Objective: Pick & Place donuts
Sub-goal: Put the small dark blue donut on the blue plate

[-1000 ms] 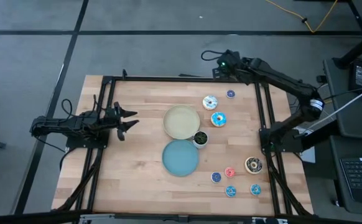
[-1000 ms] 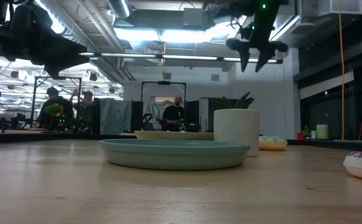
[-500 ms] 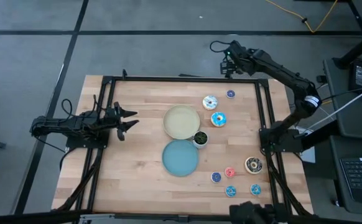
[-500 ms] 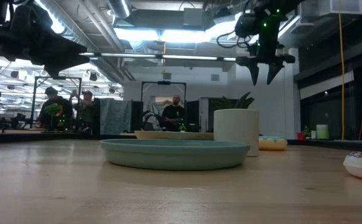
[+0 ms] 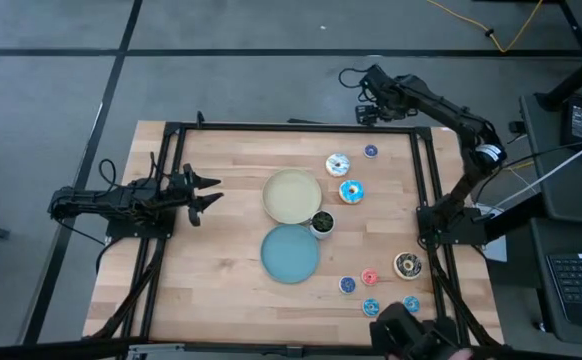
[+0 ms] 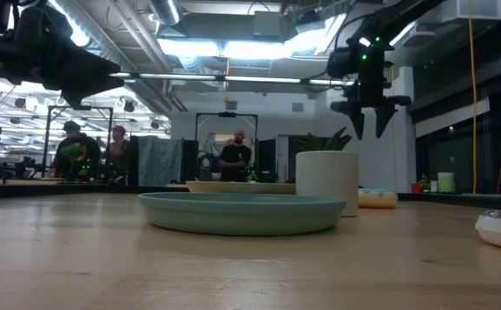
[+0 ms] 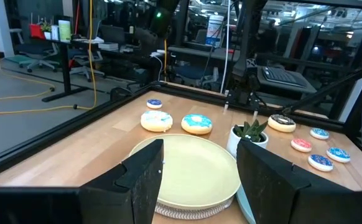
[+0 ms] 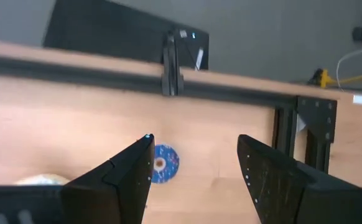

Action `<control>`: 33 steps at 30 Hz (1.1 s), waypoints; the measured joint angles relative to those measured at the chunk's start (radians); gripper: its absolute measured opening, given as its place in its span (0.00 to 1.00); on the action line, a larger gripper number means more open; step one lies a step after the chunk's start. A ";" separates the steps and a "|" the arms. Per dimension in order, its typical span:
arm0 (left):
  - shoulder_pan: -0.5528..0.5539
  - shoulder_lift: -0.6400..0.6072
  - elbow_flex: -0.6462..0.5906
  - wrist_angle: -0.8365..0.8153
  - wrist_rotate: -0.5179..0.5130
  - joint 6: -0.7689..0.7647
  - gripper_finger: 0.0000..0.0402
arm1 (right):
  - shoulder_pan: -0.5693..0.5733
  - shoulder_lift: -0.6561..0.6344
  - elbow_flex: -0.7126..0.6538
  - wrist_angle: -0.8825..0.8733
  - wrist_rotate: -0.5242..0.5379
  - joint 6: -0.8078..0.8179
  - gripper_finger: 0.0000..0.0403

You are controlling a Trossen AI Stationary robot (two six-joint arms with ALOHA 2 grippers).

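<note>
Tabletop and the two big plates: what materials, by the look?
Tabletop: wood, likely butcher-block; pale jointed strips with visible grain, low sheen. Cream plate and blue plate: smooth, uniform matte colour with a raised rim; plastic or glazed ceramic, the look leaves it open.

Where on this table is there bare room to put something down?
Bare wood lies between the left gripper and the cream plate, and along the near edge left of the blue plate. The right side is crowded with donuts.

We see a table (image 5: 221,300) of pale, matt wood planks with a black metal frame (image 5: 291,126) along its edges. The cream plate (image 7: 193,171) looks smooth and faintly glossy; the donuts' (image 7: 196,124) icing shines like plastic.
</note>
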 joint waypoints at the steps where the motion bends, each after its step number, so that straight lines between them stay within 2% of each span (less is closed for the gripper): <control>1: 0.000 0.000 0.000 0.000 0.000 0.000 0.49 | 0.000 0.010 0.000 -0.014 -0.012 0.003 0.58; 7: 0.000 0.000 0.000 0.000 0.000 0.000 0.49 | 0.000 0.037 -0.059 -0.018 -0.080 0.050 0.58; 16: 0.000 0.000 0.000 0.000 0.000 0.000 0.49 | 0.001 0.036 -0.211 0.142 -0.183 0.083 0.58; 24: 0.000 0.000 0.000 0.000 0.000 0.000 0.49 | 0.037 0.041 -0.288 0.267 -0.203 0.082 0.58; 33: 0.000 0.000 0.000 0.000 0.000 0.000 0.49 | 0.058 0.093 -0.289 0.273 -0.201 0.054 0.58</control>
